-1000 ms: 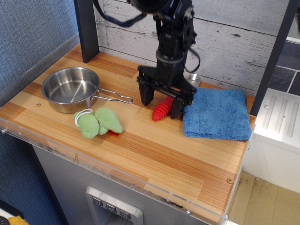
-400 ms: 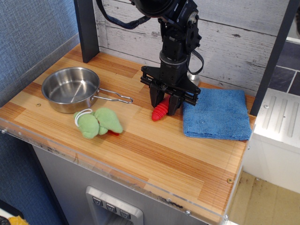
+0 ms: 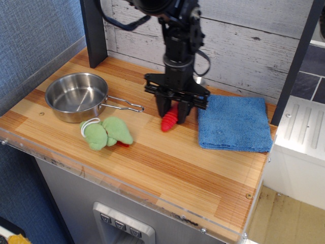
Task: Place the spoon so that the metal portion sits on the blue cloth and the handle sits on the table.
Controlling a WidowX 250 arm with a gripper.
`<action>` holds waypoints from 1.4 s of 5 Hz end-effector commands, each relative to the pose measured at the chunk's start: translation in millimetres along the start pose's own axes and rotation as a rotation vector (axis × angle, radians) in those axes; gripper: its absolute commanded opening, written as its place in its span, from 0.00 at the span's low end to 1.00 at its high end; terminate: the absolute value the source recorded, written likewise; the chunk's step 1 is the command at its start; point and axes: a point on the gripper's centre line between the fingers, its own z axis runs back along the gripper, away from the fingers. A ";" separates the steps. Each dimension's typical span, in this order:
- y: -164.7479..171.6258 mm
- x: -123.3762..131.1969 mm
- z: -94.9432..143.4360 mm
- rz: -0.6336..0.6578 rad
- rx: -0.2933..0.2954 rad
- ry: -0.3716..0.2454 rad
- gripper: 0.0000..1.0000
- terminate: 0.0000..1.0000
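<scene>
The spoon's red ribbed handle (image 3: 168, 121) pokes out below my gripper (image 3: 172, 111), pointing toward the front left. The gripper's fingers (image 3: 162, 108) are closed on the handle from both sides. The metal portion is mostly hidden behind the gripper; a silvery bit (image 3: 200, 80) shows by the back wall. The blue cloth (image 3: 234, 122) lies flat just to the right of the gripper, and the spoon is beside it, not on it. Whether the handle tip touches the table (image 3: 167, 162) I cannot tell.
A steel pan (image 3: 76, 96) with a wire handle (image 3: 124, 104) sits at the left. A green plush toy (image 3: 105, 132) lies in front of it. A dark post (image 3: 94, 33) stands at the back left, and a plank wall runs behind.
The gripper's fingers have closed from wide open onto the red handle. Gripper and spoon have shifted slightly left, away from the cloth.
</scene>
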 end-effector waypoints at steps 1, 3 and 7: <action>25.6 1.9 25.9 0.065 0.016 -0.061 0.00 0.00; 5.3 -12.2 63.0 0.019 -0.022 -0.133 0.00 0.00; -58.9 -58.0 78.0 -0.114 -0.042 -0.153 0.00 0.00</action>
